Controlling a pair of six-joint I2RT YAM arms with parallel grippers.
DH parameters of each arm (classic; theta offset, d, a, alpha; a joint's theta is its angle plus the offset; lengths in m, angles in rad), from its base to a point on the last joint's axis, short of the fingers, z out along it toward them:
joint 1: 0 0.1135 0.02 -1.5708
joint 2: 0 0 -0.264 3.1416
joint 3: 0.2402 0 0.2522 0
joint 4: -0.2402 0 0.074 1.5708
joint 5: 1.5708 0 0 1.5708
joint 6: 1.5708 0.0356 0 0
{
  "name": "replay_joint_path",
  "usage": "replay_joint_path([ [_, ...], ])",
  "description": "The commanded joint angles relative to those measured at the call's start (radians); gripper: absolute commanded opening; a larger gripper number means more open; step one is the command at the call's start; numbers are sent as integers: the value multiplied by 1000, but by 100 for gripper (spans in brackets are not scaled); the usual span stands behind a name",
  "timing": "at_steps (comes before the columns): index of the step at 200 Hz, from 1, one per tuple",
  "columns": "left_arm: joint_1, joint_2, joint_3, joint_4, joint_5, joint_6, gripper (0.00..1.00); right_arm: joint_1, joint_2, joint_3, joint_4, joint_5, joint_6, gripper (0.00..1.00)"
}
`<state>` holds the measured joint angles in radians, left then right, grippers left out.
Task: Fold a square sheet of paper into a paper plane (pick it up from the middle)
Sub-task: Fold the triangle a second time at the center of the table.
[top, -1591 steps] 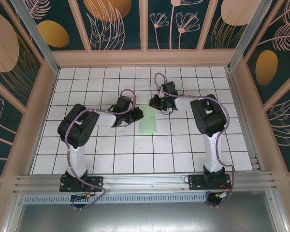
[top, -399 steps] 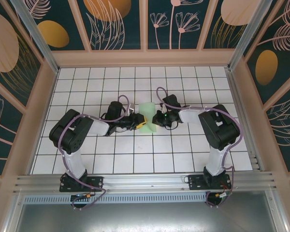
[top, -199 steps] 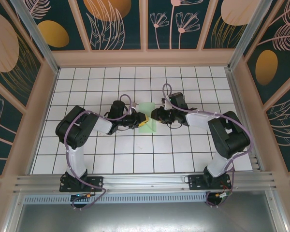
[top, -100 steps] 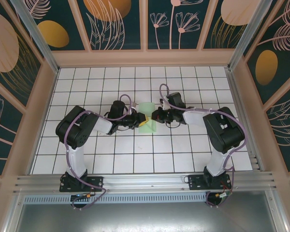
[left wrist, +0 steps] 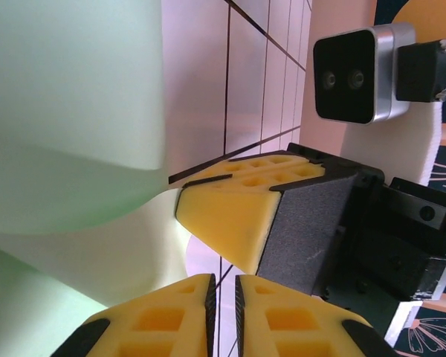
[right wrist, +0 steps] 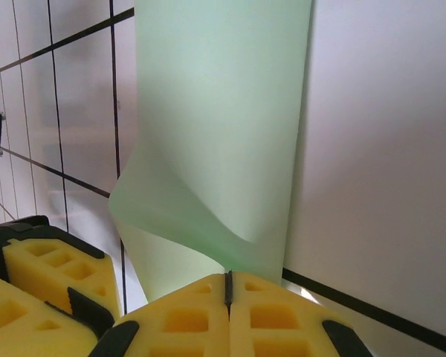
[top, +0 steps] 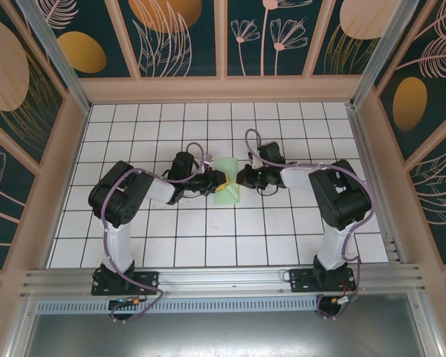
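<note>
On white tiles [top: 171, 238], right tool [right wrist: 227, 280] now pinches the sheet [right wrist: 223, 111]; left tool [left wrist: 223, 301] stays clenched.

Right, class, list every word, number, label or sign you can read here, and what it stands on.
None can be read. The square sheet of paper is plain, the grid tiles carry only lines, and the wall panels show only leaf, flower and oval patterns.

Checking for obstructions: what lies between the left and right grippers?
The thin pale mint-green paper sheet, buckled, lies between the left gripper and right gripper in the top external view; the right wrist view shows the right gripper pinching its edge.
</note>
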<state>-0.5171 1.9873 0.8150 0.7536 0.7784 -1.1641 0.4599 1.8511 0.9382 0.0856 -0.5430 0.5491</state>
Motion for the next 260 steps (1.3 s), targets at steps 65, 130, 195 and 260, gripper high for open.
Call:
replay_joint_path([
  [65, -14, 40, 55, -56, 19, 49, 17, -12, 45, 50, -32, 11, -60, 5],
  [130, -15, 60, 70, -100, 3, 72, 16, -13, 60, 66, -37, 9, -75, 5],
  [195, -14, 73, 70, -106, -4, 75, 15, -13, 72, 78, -45, 6, -84, 5],
  [260, -15, 82, 70, -114, -10, 78, 15, -13, 85, 88, -49, 5, -91, 5],
])
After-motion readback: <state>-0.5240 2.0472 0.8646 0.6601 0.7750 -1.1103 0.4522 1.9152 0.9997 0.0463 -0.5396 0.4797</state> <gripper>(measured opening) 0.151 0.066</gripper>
